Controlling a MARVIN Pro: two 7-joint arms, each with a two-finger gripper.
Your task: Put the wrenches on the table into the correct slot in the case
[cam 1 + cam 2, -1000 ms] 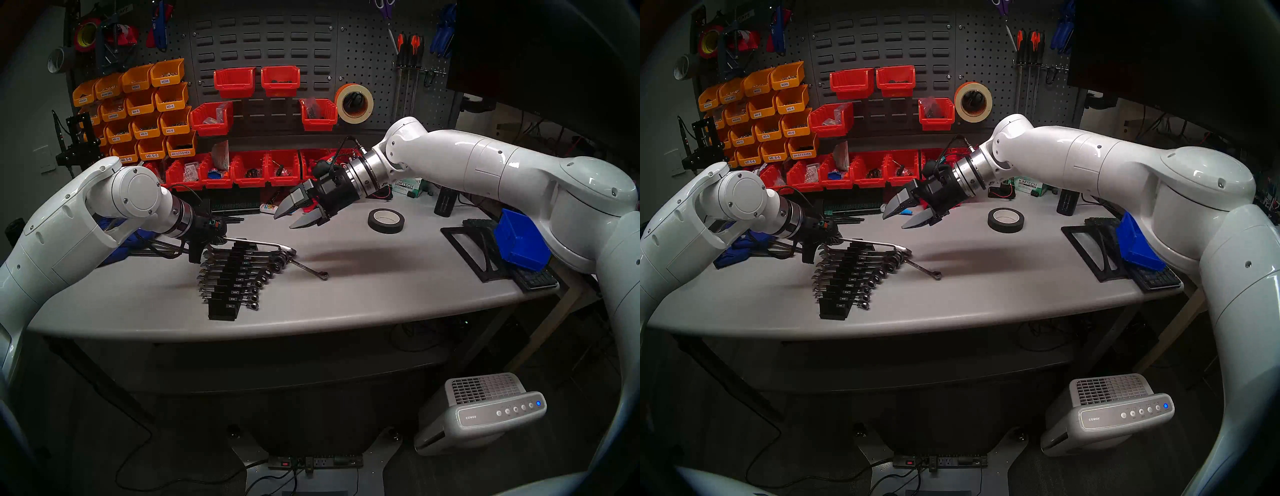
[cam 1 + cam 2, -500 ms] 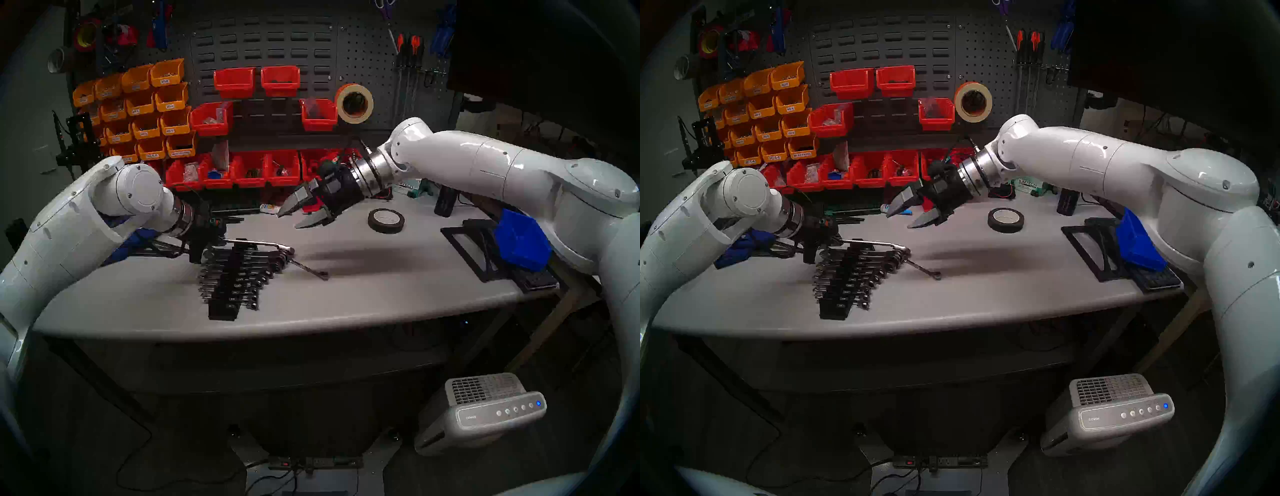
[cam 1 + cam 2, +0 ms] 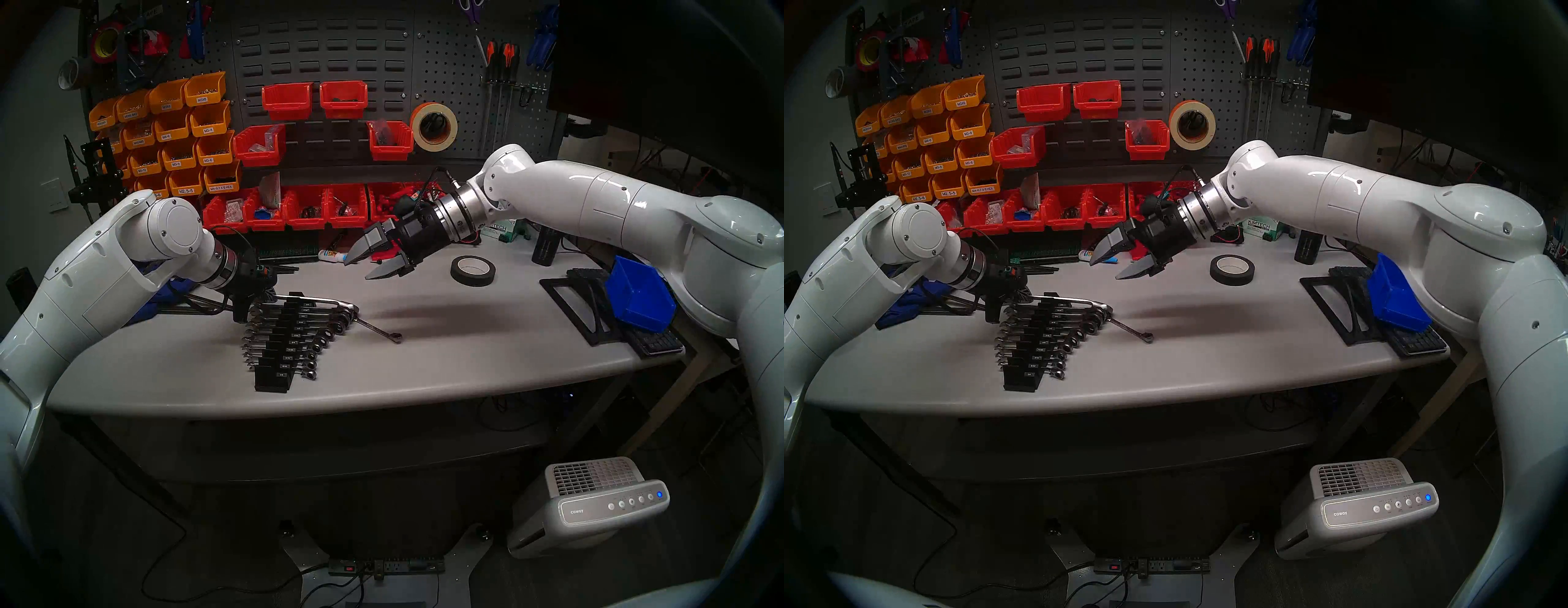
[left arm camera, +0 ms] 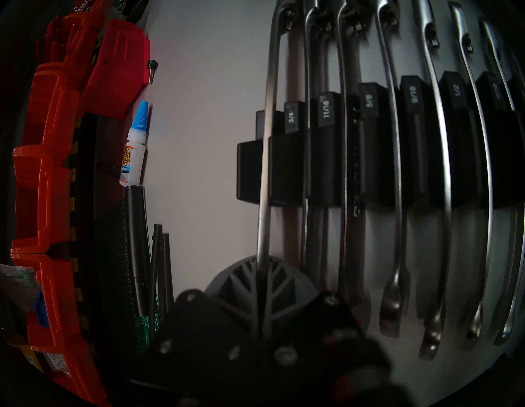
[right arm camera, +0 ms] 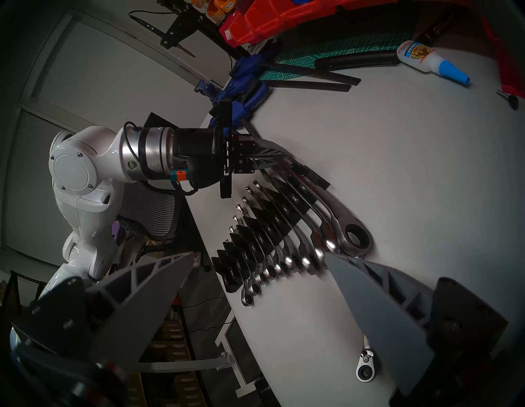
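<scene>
The black case (image 3: 271, 382) stands on the grey table (image 3: 466, 361) with several chrome wrenches in its notches. My left gripper (image 3: 266, 296) is shut on the open end of the long wrench (image 3: 322, 300), which lies across the case's far end beside the 3/4 label (image 4: 291, 117). In the left wrist view the long wrench's shaft (image 4: 267, 142) runs up from my shut fingers (image 4: 284, 284). The short wrench (image 3: 379, 331) lies loose on the table right of the case. My right gripper (image 3: 357, 270) hovers open and empty above the table, behind both wrenches; its view shows the short wrench's ring end (image 5: 366, 369).
A black tape roll (image 3: 473, 270) lies right of my right gripper, and a glue bottle (image 3: 333, 256) just behind it. Red bins (image 3: 305, 208) line the back. A black frame (image 3: 581, 305), a blue bin (image 3: 640, 299) and a keyboard (image 3: 655, 342) crowd the right end.
The long wrench has sunk lower onto the case's far end in my left gripper. My right gripper has drifted a little to the right, away from the case, and spread slightly wider.
</scene>
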